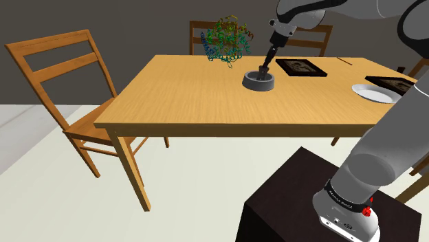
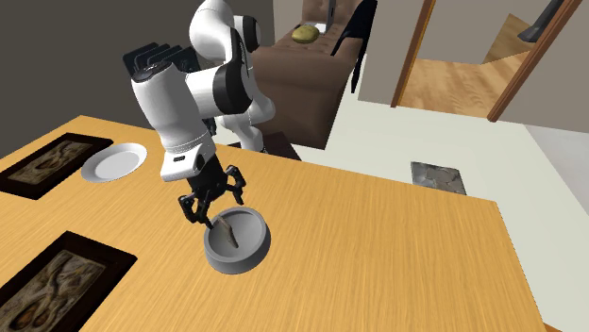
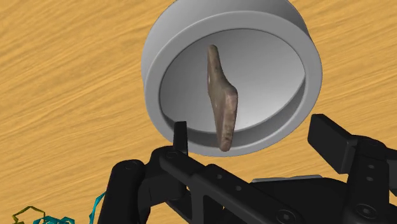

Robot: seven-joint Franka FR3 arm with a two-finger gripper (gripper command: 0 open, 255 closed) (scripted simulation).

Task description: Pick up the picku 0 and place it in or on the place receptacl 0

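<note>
While fingers (image 3: 181,137) stand apart, empty, flat brown mottled sliver (image 3: 221,95) lies in round grey bowl (image 3: 306,57)

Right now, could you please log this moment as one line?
gripper: open, over bowl | brown piece: lying in bowl, not held | bowl: on table

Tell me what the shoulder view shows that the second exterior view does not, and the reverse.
Shoulder view adds: a light wooden slat-back chair, a tangled green and blue wire-like ornament, the black box stand. Second exterior view adds: a brown piece of furniture, a wood-framed doorway, a grey floor mat, and a brownish flat piece lying in the grey round bowl. Both share the wooden table, that bowl, the white round plate and the black gripper, open over the bowl.
</note>
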